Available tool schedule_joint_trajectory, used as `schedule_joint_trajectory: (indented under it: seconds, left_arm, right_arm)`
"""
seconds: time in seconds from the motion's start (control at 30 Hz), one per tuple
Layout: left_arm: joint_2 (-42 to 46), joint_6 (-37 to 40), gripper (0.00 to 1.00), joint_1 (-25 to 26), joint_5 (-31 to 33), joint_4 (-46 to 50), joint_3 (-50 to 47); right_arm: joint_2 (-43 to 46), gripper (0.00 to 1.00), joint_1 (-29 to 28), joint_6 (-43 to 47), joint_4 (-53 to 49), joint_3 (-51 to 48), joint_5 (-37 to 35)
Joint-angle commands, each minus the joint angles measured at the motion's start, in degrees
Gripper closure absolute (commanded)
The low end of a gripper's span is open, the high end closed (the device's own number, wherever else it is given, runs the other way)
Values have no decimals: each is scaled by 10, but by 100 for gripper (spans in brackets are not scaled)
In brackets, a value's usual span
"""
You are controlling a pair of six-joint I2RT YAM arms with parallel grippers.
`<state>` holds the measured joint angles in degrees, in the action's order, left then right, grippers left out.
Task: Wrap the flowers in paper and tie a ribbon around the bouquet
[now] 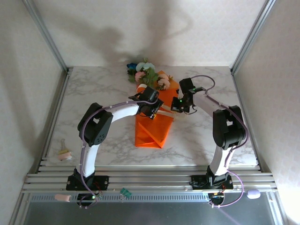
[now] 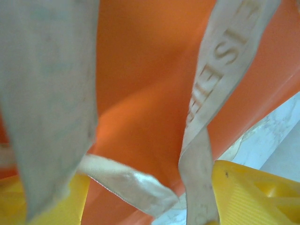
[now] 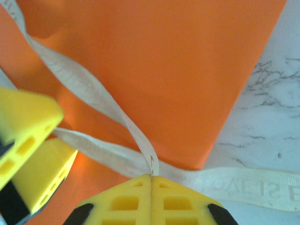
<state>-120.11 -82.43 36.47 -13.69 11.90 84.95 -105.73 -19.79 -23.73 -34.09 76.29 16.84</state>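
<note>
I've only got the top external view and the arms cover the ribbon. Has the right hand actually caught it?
Observer: Yes. Right wrist view shows the right hand shut, a ribbon strand pinched at its fingertips.
Operator: And the left hand?
Observer: Left wrist view shows its fingers apart, ribbon strands running between them.
Operator: Where does the ribbon lie?
Observer: Across the orange paper, one lettered end trailing onto the marble table.

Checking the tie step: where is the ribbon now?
The ribbon crosses the orange paper at mid-table; in the right wrist view one strand is pinched by the shut jaws of the right gripper, near the paper's right edge.
</note>
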Motion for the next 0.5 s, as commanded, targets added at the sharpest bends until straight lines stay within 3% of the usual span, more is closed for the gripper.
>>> schedule_joint_trajectory:
  seconds: [0.0,0.27,0.47]
  left_arm:
    - [-9,20,37,-8,23,-17,20]
    - [-15,42,55,-9,20,-6,30]
    - [-39,65,59,-11,19,8,56]
  right_arm:
    - [33,100,-6,5,-10,-15,31]
    - [55,100,-10,2,2,-38,62]
    - [67,100,-14,2,3,-52,72]
